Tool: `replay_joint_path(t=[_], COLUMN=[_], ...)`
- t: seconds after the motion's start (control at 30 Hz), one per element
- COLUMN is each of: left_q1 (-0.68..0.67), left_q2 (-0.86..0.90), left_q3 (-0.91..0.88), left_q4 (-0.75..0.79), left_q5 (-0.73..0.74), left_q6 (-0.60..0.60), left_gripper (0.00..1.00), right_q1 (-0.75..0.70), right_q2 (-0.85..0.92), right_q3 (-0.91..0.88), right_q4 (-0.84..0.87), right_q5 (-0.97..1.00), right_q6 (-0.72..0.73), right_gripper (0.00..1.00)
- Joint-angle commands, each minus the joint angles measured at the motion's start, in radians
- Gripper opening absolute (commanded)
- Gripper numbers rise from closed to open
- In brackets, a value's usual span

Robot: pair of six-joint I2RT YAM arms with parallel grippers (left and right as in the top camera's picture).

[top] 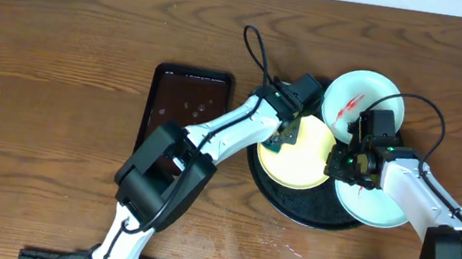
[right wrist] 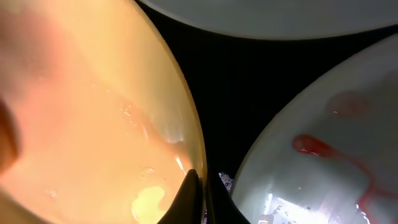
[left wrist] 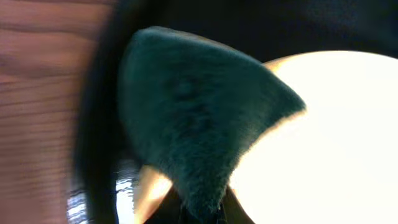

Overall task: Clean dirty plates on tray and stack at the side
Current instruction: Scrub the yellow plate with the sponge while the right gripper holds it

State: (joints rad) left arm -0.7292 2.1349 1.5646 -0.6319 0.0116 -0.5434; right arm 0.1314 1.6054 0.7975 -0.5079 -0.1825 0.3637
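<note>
Three round plastic plates crowd a glossy black tray (top: 293,205) right of centre on the wood-grain worktop (top: 62,54). The pale yellow plate (top: 303,157) lies flat on the tray's left half. A white plate (top: 356,97) streaked with red sauce sits at the tray's upper right edge, and a second white plate (top: 377,211) overlaps its lower right rim.

The left tool (top: 284,135), reaching in from the lower left of the overhead frame, is clenched on a dark teal sponge (left wrist: 199,112). The sponge is fuzzy and roughly triangular in the wrist view, and it is pressed against the yellow plate's left edge just inside the tray's low rim.

The right tool (right wrist: 200,180) pinches the yellow plate's right rim between its narrow dark fingers. Its camera shows a wet sheen and small droplets on the smooth yellow surface, with thin red smears on the white plate just beside it.

Left of the round tray, a dark-brown rectangular tray (top: 185,106) with rounded corners rests on the worktop, its glossy bed flecked with droplets.
</note>
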Motion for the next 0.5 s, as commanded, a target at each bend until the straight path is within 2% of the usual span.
replay_joint_path(t=[0.0,0.1,0.2,0.33,0.47], left_q1=[-0.01,-0.045,-0.085,-0.112,-0.074], left_q2=[0.037,0.037,0.037,0.037,0.037], left_q3=[0.004,0.004,0.003,0.002,0.003], left_q4=[0.063,0.1,0.1,0.084,0.054], left_q5=[0.402,0.479,0.476,0.421,0.35], left_q6=[0.039,0.055,0.08,0.093,0.032], left_gripper=[0.08,0.07,0.08,0.08,0.07], right_q1=[0.001,0.001,0.001,0.001,0.001], right_q2=[-0.002,-0.002,-0.002,-0.002,-0.002], right_q3=[0.001,0.001,0.001,0.001,0.001], right_q4=[-0.008,-0.005,-0.006,-0.008,-0.008], right_q5=[0.066,0.066,0.066,0.066,0.066], right_q6=[-0.005,-0.005,-0.005,-0.005,-0.005], right_gripper=[0.01,0.01,0.01,0.01,0.01])
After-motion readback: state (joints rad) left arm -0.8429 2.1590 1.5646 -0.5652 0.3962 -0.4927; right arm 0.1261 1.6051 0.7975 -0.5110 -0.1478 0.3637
